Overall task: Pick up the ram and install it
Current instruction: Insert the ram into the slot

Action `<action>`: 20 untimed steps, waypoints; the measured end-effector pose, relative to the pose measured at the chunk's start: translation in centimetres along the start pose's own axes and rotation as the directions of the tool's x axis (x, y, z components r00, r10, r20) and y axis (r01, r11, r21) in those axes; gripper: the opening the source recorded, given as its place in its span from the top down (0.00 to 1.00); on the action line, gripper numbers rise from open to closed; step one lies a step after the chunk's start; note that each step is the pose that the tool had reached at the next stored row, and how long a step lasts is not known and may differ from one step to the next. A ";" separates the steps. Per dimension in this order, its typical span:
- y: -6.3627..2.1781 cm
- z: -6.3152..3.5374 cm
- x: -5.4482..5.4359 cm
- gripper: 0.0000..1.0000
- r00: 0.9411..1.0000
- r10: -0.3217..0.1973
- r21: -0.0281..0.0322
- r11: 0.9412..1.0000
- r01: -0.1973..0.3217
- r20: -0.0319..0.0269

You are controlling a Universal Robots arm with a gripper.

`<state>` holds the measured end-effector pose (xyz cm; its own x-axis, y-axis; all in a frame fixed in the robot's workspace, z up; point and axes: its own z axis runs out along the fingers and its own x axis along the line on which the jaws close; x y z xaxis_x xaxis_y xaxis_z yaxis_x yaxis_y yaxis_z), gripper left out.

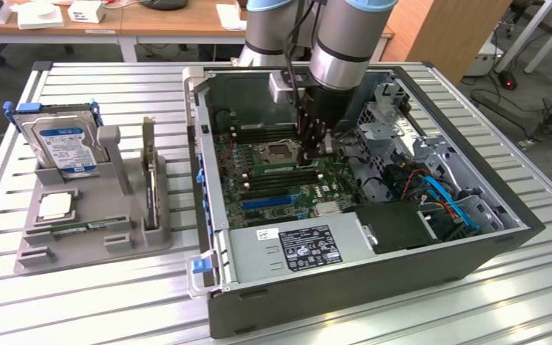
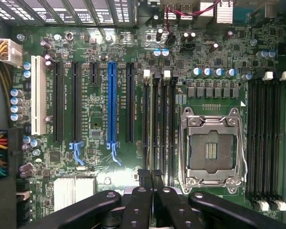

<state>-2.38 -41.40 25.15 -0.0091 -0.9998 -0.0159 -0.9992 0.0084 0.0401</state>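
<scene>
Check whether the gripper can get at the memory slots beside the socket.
Probably yes: the case is open, and the gripper hangs inside it right above those slots, with nothing visible between.

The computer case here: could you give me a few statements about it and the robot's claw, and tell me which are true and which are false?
1. The computer case lies open, with its motherboard showing. True.
2. The gripper is inside the case, over the motherboard. True.
3. The gripper's jaws are spread wide. False: they are shut together.
4. The processor socket holds a chip. False: it is empty.
5. The hard drive is mounted in the case. False: it stands in a grey holder outside the case, on the exterior view's left.
</scene>
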 end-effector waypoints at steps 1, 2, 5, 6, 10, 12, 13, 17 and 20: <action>0.00 0.07 0.0 0.89 1.000 0.000 0.000 1.000 0.000 0.000; 0.00 0.12 0.0 0.89 1.000 0.000 0.000 1.000 0.000 0.000; 0.00 0.12 0.0 0.89 1.000 0.000 0.000 1.000 0.000 0.000; 0.00 0.13 0.0 0.89 1.000 0.000 0.000 1.000 0.000 0.000; 0.17 0.16 0.0 0.89 1.000 0.000 0.000 1.000 0.000 0.000; 0.17 0.18 0.0 0.89 1.000 0.000 0.000 1.000 0.000 0.000; 0.17 0.24 0.0 0.89 1.000 0.000 0.000 1.000 0.000 0.001; 0.17 0.41 0.0 0.89 1.000 0.002 0.000 1.000 -0.002 0.000; 0.16 0.52 0.0 0.89 1.000 0.002 0.000 1.000 -0.002 0.000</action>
<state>-2.57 -41.40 24.63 -0.0107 -0.9998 -0.0162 -0.9992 0.0101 0.0397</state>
